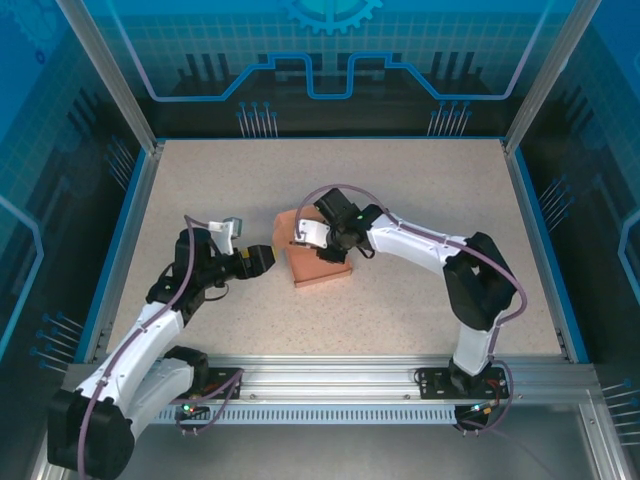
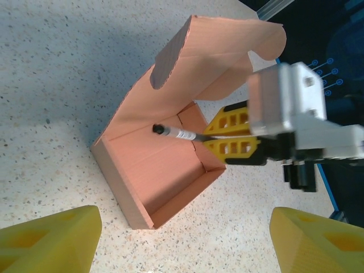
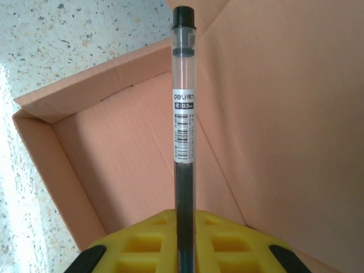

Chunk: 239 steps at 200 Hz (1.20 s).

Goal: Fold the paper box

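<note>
1. Speckled beige counter (image 1: 420, 200) fills the top view, fenced by blue printed walls (image 1: 330, 60). The paper box (image 1: 322, 270) sits near the middle of it. The left claw (image 1: 264, 258) points at the box's left side from just beside it; I cannot tell whether it touches. The right claw (image 1: 298, 238) hangs over the box's far right part.
2. At the left wrist, the left claw (image 2: 186, 227) is spread wide. Its two yellow fingers (image 2: 51, 242) sit at the lower corners with only counter (image 2: 57, 85) between them. Just ahead stands the paper box (image 2: 165, 176), an open tray with its lid flap (image 2: 222, 57) raised and curling at the back. The right claw (image 2: 209, 136) reaches in from the tray's right wall, pinching a thin pen (image 2: 176, 133) whose black end points into the tray.
3. At the right wrist, the right claw (image 3: 183, 219) is pressed together on the pen (image 3: 183, 114), a clear barrel with a white label. The pen juts forward above the paper box (image 3: 114, 153). Tray walls rise at the left and far side, and counter (image 3: 57, 34) shows beyond them.
</note>
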Each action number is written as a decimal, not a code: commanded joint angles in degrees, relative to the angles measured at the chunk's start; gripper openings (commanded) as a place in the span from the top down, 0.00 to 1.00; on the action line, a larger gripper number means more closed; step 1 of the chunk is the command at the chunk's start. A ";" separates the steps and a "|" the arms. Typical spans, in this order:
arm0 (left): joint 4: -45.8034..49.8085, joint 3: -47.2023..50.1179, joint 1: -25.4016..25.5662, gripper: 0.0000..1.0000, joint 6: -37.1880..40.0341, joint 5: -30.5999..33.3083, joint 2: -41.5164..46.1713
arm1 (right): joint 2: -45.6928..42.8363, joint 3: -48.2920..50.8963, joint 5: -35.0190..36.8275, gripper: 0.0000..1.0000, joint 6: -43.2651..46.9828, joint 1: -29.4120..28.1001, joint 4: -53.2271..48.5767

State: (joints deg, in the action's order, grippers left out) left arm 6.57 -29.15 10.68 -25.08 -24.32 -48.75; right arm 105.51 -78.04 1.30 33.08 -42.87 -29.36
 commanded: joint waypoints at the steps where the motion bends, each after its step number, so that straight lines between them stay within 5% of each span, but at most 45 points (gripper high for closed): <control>1: 1.74 -1.44 0.36 0.20 1.55 2.28 1.54 | 2.58 -2.31 0.68 0.86 0.91 -0.80 -2.70; 158: -0.03 -1.01 0.42 0.20 0.84 3.36 2.06 | 7.75 -1.49 1.79 0.80 -1.26 -1.33 -1.58; 239: -0.40 -1.09 0.40 0.21 1.08 4.38 1.91 | 0.40 1.55 0.46 0.72 -4.90 -0.92 0.47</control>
State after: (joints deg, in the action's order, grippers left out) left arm 7.20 -29.15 10.68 -24.91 -21.17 -47.51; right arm 111.83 -78.37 2.98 31.11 -43.24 -30.24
